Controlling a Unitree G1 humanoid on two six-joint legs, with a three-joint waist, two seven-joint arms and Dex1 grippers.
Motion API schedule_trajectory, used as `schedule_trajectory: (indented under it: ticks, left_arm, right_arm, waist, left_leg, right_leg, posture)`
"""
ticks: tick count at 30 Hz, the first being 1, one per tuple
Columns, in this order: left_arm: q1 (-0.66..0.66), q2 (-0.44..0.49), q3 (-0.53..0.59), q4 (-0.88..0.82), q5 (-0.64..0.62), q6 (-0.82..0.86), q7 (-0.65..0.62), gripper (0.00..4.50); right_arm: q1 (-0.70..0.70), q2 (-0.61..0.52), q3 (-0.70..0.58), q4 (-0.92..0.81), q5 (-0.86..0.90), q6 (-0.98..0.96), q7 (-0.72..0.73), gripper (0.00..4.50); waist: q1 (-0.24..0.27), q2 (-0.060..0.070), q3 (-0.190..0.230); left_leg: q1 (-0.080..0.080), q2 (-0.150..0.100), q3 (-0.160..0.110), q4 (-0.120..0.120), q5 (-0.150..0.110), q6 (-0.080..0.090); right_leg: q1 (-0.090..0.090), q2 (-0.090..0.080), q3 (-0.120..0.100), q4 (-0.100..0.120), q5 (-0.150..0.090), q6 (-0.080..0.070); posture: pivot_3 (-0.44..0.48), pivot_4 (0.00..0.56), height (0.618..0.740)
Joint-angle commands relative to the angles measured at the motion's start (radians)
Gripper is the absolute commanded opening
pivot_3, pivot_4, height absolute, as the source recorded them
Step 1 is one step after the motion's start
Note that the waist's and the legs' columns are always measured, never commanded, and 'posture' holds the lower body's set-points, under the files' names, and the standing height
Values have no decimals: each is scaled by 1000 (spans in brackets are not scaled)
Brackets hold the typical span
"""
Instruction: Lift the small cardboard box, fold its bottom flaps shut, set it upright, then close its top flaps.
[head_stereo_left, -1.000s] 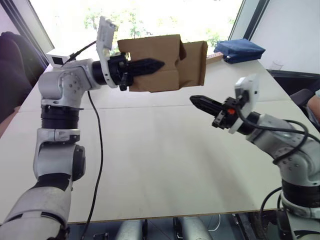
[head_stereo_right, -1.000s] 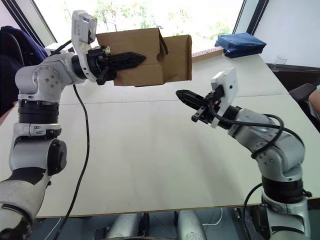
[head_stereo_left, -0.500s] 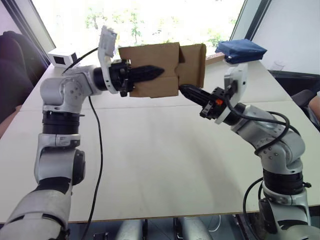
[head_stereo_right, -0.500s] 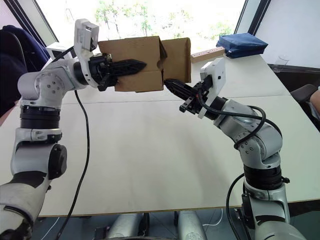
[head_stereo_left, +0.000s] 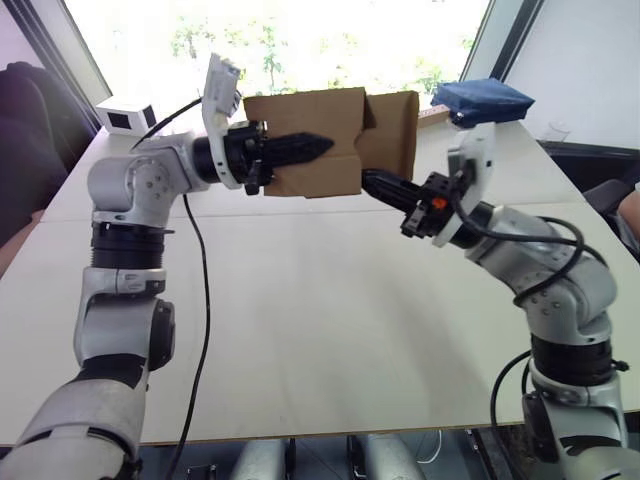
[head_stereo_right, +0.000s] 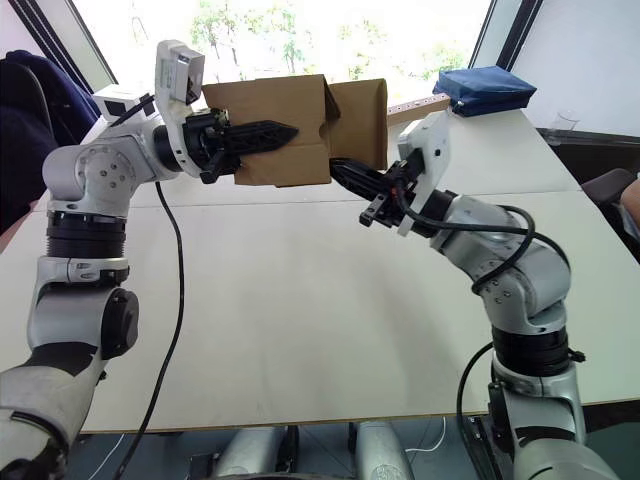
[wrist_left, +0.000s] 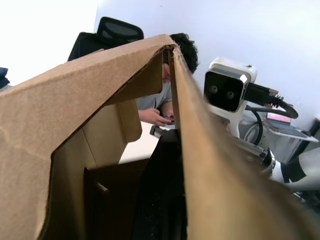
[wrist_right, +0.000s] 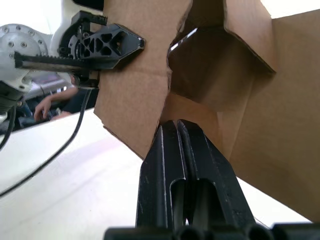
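A bright window runs behind a wide, pale counter (head_stereo_left: 330, 300), with a blue bag (head_stereo_left: 480, 100) at its far right corner and a small white device (head_stereo_left: 125, 117) at its far left. I hold the small cardboard box (head_stereo_left: 310, 140) up in the air over the far middle of the counter, well above its surface. My left tool (head_stereo_left: 300, 148) is clenched on the box's wall, one black finger lying along the outside face and the other inside. An open flap (head_stereo_left: 395, 130) hangs out from the box's right end. My right tool (head_stereo_left: 375, 183), its two fingers pressed together and grasping nothing, points up at the lower edge of that open end, just beside the cardboard. A seated person is visible in the left wrist view beyond the box.

The risk as I judge it: pushing the flap with the right tool could twist the box in my single-wall grip, or crumple the flap instead of folding it at its crease.
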Motion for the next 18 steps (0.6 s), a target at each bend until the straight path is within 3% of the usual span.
schedule_trajectory:
  ticks: [1, 7, 13, 16, 18]
  left_arm:
    - [-34, 28, 31, -28, -32, 5, -4, 0]
    - [-33, 42, 40, -34, -48, 11, 8, 0]
    - [-28, 38, 44, -61, -69, 24, 30, 0]
    - [-29, 37, 49, -73, -81, 33, 42, 0]
    - [-31, 37, 50, -77, -88, 35, 49, 0]
  right_arm:
    - [-34, -67, -186, 23, 207, 85, 7, 13]
    - [-55, -47, -291, 195, 247, 49, -41, 13]
    - [-98, 18, -175, 381, 28, -123, -14, 13]
    - [-138, 75, -134, 433, -13, -170, 5, 717]
    - [-162, 120, -121, 476, -33, -189, -9, 1569]
  waist:
    - [-2, 0, 0]
    - [-6, 0, 0]
    - [-6, 0, 0]
    - [-6, 0, 0]
    - [-7, 0, 0]
  left_leg:
    - [0, 0, 0, 0, 0, 0]
    - [1, 0, 0, 0, 0, 0]
    - [1, 1, 1, 0, 0, 0]
    - [0, 1, 1, 0, 0, 0]
    - [0, 1, 1, 0, 1, -1]
  right_leg:
    - [0, 0, 0, -1, 0, 0]
    - [1, 0, 0, -1, 0, 0]
    - [0, 0, 0, 0, 0, 0]
    - [0, 0, 0, 0, 0, 0]
    - [0, 0, 0, 0, 0, 0]
  posture:
    - [0, 150, 740]
    - [0, 150, 740]
    - [0, 150, 740]
    - [0, 150, 740]
    - [0, 150, 740]
